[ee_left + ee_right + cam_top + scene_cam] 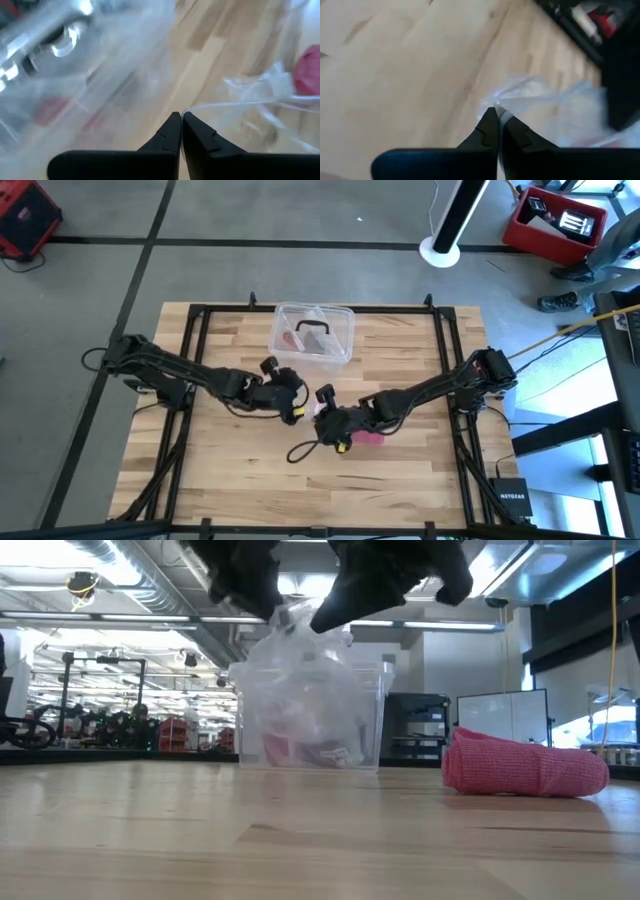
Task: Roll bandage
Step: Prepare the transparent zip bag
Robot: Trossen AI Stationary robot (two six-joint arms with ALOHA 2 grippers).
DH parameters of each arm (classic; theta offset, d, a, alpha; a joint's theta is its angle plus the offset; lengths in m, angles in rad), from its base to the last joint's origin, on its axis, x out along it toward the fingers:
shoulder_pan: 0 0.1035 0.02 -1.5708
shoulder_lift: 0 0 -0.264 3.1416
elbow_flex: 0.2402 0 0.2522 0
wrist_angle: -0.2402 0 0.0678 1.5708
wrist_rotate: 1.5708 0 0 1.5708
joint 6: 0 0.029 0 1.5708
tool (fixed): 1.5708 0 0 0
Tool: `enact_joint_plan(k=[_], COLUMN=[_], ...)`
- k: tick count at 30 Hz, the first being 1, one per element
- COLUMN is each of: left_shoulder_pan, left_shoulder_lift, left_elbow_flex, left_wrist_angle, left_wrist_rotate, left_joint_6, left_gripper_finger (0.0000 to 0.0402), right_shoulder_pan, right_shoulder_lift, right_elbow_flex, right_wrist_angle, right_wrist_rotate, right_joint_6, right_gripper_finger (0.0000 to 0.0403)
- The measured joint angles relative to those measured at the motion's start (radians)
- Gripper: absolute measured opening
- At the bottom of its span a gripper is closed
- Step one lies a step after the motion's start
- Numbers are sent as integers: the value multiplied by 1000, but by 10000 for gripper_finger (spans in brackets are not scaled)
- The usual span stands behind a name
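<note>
Both grippers pinch the clear wrapper (545, 107) above the table.
The low view shows the rolled bandage (522, 766) lying apart; left gripper (181, 120) and right gripper (497, 116) fingers are closed on plastic.

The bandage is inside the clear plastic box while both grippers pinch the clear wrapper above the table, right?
Not quite. The bandage lies on the table, beside the clear plastic box, as the low view shows. Both grippers do pinch the clear wrapper.

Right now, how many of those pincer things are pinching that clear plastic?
2. The left pincer and the right pincer each grip an edge of the clear wrapper, meeting above mid-table just in front of the clear box.
</note>
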Motion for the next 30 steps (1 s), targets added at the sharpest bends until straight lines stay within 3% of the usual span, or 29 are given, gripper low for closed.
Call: enact_joint_plan(k=[8, 16, 24, 30], left_shoulder_pan=[-95, -136, -142, -138], left_shoulder_lift=[0, 14, 49, 60], left_elbow_flex=[13, -15, -25, -25], left_wrist_angle=[145, 79, 89, 94], left_wrist_rotate=[-28, -39, 13, 16], left_joint_6=[191, 66, 48, 54], left_gripper_finger=[2, 2, 2, 2], right_shoulder_pan=[-1, 3, -3, -5], right_shoulder_lift=[63, 129, 127, 128], right_elbow_flex=[2, 0, -1, -1], right_wrist_angle=[-76, -68, 17, 21], right_wrist_rotate=[-72, 42, -11, -28], right_joint_6=[256, 289, 290, 349], right_gripper_finger=[1, 1, 4, 39])
